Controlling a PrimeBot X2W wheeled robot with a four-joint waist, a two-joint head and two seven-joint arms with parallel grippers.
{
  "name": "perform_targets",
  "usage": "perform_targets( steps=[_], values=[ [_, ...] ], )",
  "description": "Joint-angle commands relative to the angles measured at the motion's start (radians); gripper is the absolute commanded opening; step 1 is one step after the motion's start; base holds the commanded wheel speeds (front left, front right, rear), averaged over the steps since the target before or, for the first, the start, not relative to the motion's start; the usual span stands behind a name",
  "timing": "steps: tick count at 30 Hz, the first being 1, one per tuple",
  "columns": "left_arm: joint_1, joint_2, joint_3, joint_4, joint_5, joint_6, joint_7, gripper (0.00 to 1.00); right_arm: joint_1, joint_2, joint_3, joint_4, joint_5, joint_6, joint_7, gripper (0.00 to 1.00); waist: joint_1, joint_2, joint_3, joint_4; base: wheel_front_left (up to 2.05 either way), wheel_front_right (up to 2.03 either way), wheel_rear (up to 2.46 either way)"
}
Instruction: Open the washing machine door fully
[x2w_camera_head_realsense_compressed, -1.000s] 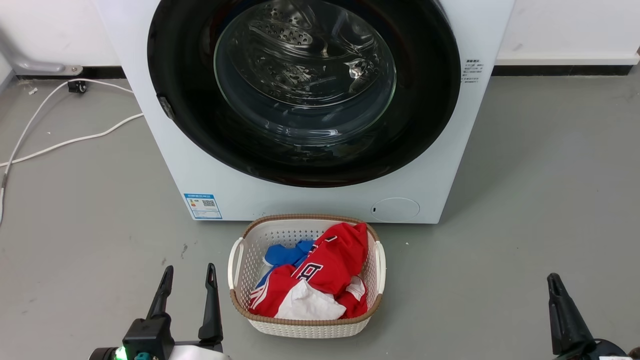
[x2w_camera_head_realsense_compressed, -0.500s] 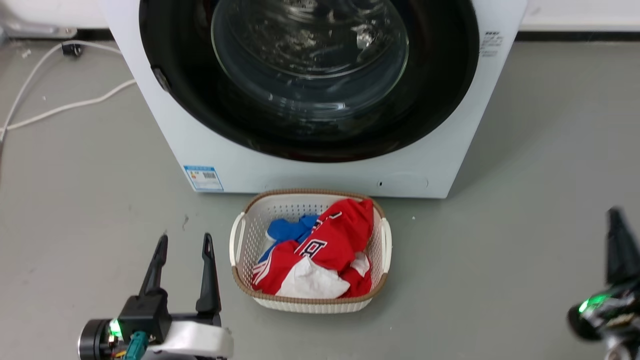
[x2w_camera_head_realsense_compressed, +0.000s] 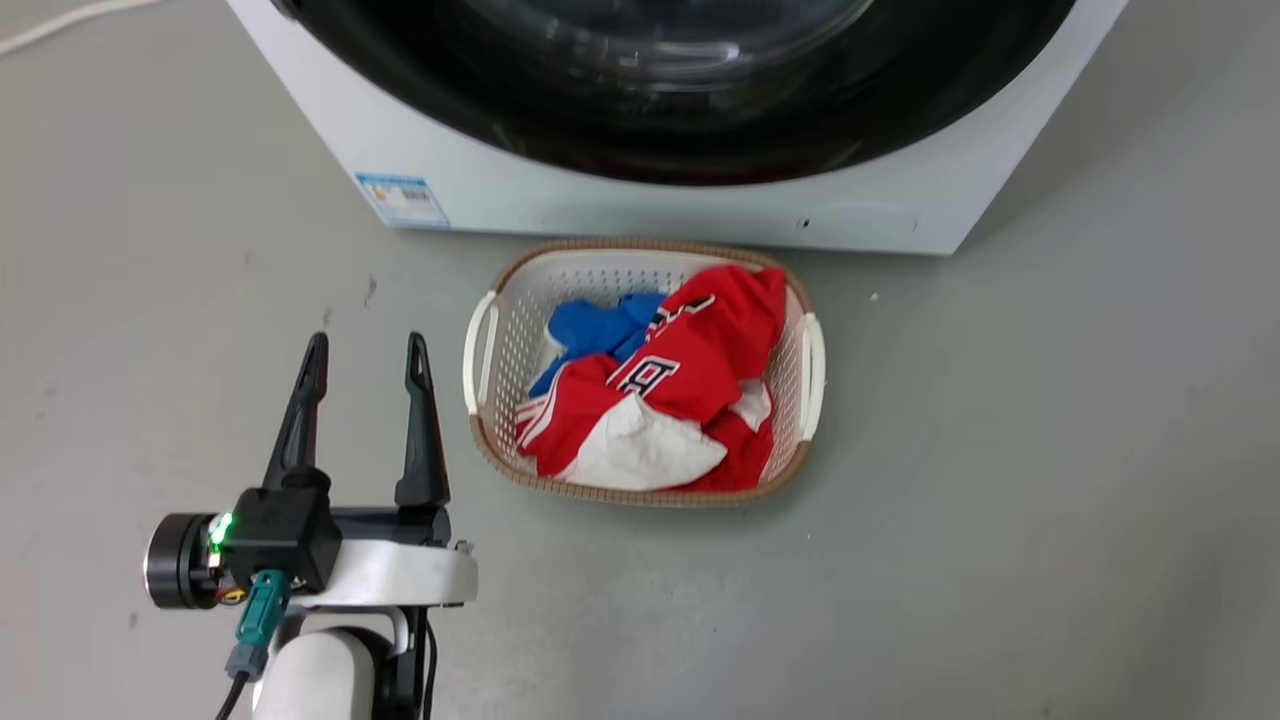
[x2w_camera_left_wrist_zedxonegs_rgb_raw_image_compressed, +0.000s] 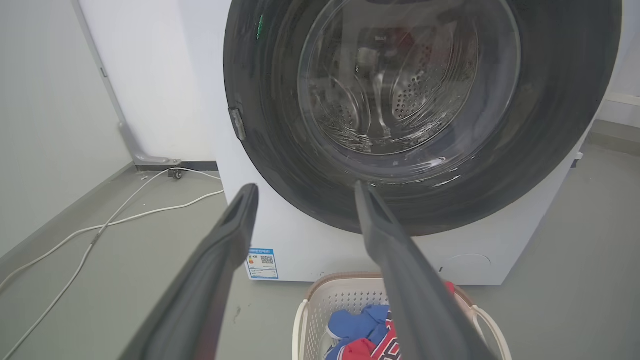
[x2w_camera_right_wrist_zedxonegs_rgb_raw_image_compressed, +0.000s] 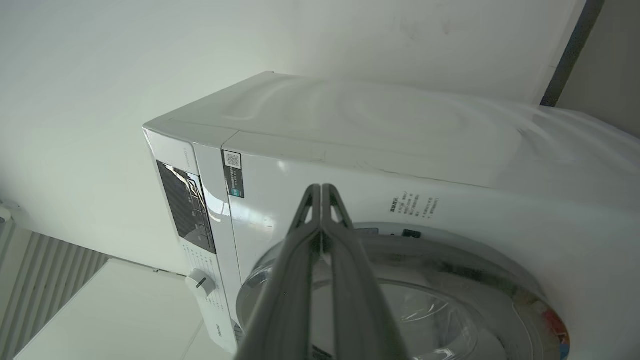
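Washing machine door (x2w_camera_left_wrist_zedxonegs_rgb_raw_image_compressed: 420, 100) is glossy, round, black-rimmed glass.

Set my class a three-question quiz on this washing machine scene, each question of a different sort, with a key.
1. True or false: the large round glossy black washing machine door lies shut against the boxy white washing machine.
2. Fill in: the white woven-rim laundry basket stands directly in ___ of the machine.
3. The left gripper is: A) open, holding nothing; B) shut on the door; C) shut on clothing.
Key: 1 true; 2 front; 3 A.
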Motion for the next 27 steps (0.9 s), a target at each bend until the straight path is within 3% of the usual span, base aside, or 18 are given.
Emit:
perform_targets(
  steps=[1,13,27],
  values=[
    [-0.031,-0.001,-0.009,-0.005,-0.008,0.007,-0.002,1.00,-0.083,-0.033,0.018,0.033,-0.023,0.000,0.018,0.00,-0.0002,0.0000,0.076,0.027,0.00,0.00,0.00],
    [-0.104,-0.001,-0.044,-0.013,-0.041,0.029,-0.002,1.00,-0.424,-0.149,0.236,0.171,-0.192,0.000,0.147,0.00,-0.0002,0.0000,0.207,0.069,0.00,0.00,0.00],
    [-0.121,0.000,-0.057,-0.009,-0.065,0.045,-0.002,1.00,-0.552,-0.142,0.441,0.226,-0.329,0.000,0.231,0.00,-0.0002,0.0000,0.247,0.083,0.00,0.00,0.00]
  ],
)
